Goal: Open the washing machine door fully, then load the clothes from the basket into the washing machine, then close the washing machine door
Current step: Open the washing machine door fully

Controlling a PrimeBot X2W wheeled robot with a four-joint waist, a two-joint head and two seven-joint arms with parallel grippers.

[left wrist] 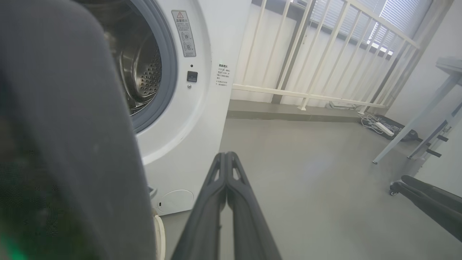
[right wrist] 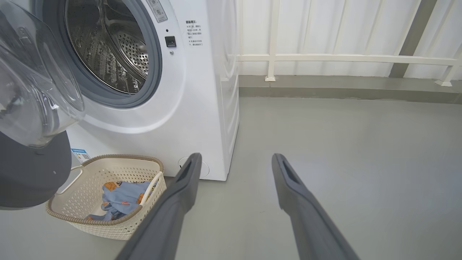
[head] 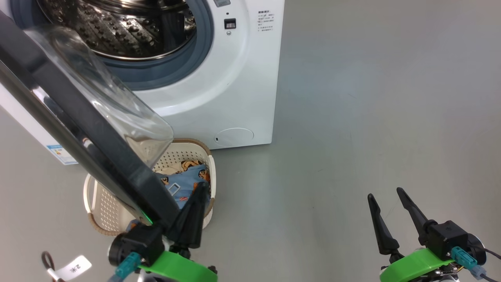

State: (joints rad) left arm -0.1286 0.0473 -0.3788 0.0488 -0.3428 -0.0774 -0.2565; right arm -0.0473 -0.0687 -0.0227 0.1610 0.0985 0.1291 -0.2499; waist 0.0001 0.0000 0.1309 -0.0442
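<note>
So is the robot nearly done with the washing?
Not nearly. The washing machine door is swung open, with the shut left end effector at its edge, perhaps pushing it wider. The clothes lie in the basket, the drum looks empty. Loading and closing remain.

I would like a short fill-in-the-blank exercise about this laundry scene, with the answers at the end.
The washing machine door is swung ____.
The clothes lie inside the ____.
The left gripper is ____, fingers pressed together.
The right gripper is open and holds ____.
Answers: open; basket; shut; nothing.
</note>
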